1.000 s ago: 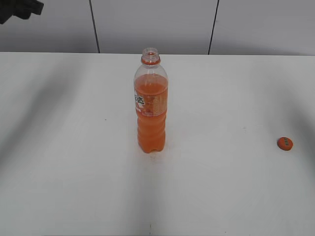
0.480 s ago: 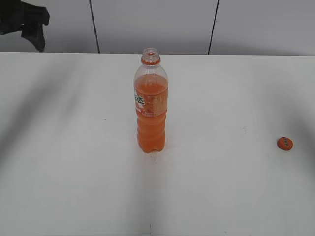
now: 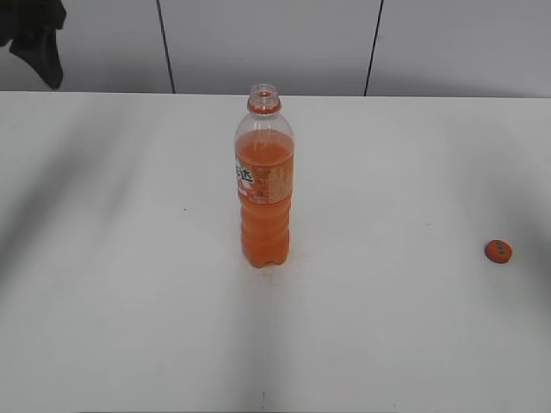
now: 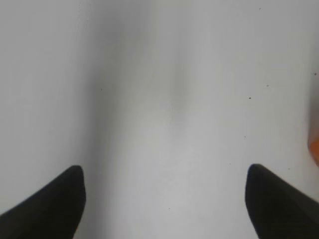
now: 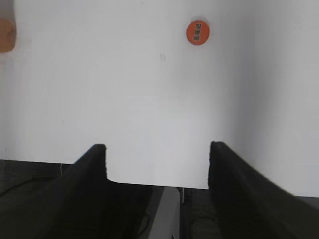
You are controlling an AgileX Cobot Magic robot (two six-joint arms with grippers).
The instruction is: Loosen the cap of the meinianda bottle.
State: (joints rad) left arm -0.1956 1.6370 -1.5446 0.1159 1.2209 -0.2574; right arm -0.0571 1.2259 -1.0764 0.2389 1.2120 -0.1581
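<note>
The meinianda bottle (image 3: 265, 185) stands upright mid-table, filled with orange liquid, its mouth open with only the orange neck ring on it. The cap (image 3: 498, 250) lies flat on the table far to the right, apart from the bottle; the right wrist view also shows the cap (image 5: 198, 32). My left gripper (image 4: 164, 172) hangs open over bare table, with a sliver of the bottle (image 4: 315, 144) at the view's right edge. My right gripper (image 5: 157, 147) is open and empty at the table's near edge, well short of the cap.
A white table (image 3: 129, 284) spreads around the bottle. Behind it is a grey panelled wall (image 3: 267, 43). A dark part of my left arm (image 3: 34, 39) shows at the top left corner of the exterior view. The table's edge (image 5: 159, 183) runs between my right fingers.
The dark left arm at the top left has dropped further into the exterior view and shifted slightly left. Bottle and cap have not moved.
</note>
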